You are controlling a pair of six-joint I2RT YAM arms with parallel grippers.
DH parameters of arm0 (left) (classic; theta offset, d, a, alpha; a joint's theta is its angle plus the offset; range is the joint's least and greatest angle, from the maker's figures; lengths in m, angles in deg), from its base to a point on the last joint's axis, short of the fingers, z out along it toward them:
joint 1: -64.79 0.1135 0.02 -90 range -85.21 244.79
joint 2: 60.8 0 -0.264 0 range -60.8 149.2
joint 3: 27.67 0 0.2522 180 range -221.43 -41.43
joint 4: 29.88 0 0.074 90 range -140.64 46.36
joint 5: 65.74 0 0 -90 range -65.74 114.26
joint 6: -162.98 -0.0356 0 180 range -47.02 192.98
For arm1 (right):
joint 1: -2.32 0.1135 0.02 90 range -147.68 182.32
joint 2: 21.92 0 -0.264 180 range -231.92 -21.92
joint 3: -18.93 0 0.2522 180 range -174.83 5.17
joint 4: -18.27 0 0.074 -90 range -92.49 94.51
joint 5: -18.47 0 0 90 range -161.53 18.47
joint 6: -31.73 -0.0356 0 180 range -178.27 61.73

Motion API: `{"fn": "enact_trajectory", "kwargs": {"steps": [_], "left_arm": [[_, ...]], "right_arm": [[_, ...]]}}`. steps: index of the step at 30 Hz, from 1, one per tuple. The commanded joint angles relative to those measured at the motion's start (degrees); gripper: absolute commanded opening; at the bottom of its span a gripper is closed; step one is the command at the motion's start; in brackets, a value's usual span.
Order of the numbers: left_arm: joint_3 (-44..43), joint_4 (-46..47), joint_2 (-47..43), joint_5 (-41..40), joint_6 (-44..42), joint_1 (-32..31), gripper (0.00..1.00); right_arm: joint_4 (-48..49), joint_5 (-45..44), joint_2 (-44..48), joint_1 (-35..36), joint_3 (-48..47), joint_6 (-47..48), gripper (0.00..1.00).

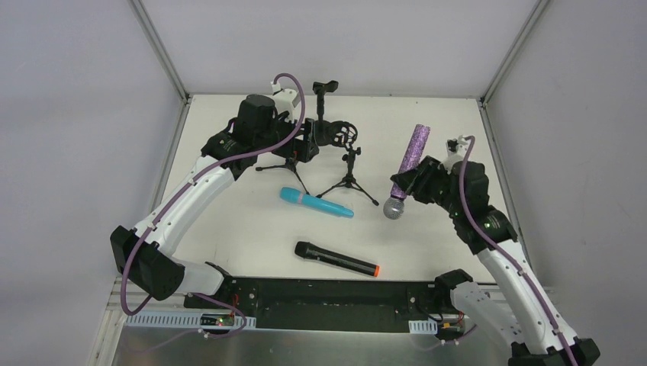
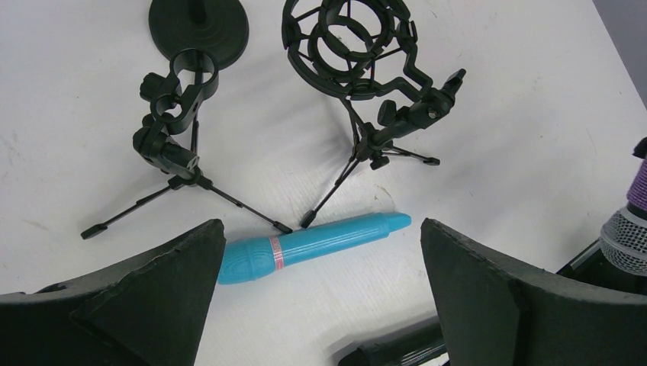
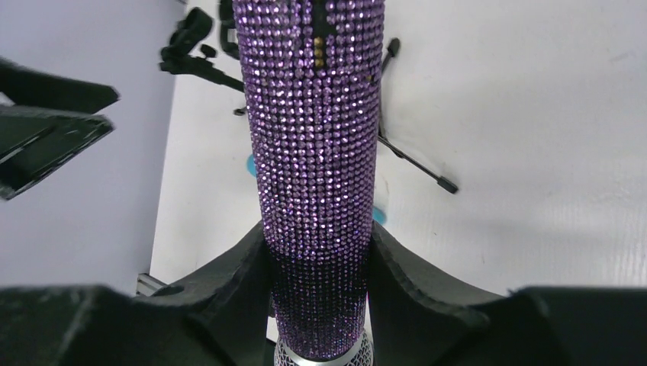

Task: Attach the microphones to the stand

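While the right gripper (image 3: 319, 244) clamps the glittery purple microphone (image 3: 317, 114) near its head, its long handle could topple the shock-mount stand (image 2: 358, 61). The left gripper (image 2: 320, 225) jaws gape empty.

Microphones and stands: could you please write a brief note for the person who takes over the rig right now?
Left gripper: open, empty, close to the stands.
Right gripper: shut on the purple mic, gripping the handle near the head.
Turquoise mic and black mic: lying on the table, in front of the stands.
Done: nothing mounted; the clip stand and shock-mount stand are empty.
Left: mount all three mics, probably the purple one first.
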Motion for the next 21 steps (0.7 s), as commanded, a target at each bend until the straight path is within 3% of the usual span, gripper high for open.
{"fn": "enact_trajectory", "kwargs": {"steps": [1, 8, 15, 21], "left_arm": [[-0.2, 1.6, -1.7, 0.9, -0.8, -0.7, 1.00], [-0.2, 1.6, -1.4, 1.1, -0.8, -0.7, 1.00], [-0.2, 1.6, -1.8, 0.9, -1.1, -0.7, 1.00], [-0.2, 1.6, -2.0, 1.1, -1.2, -0.7, 1.00]], "right_arm": [[11.6, 5.0, 5.9, 0.1, 2.9, 3.7, 0.00], [14.0, 13.4, 8.2, 0.1, 5.2, 11.9, 0.00], [14.7, 30.1, 5.7, 0.1, 5.4, 25.6, 0.00], [15.7, 34.6, 9.7, 0.2, 6.3, 38.5, 0.00]]}}
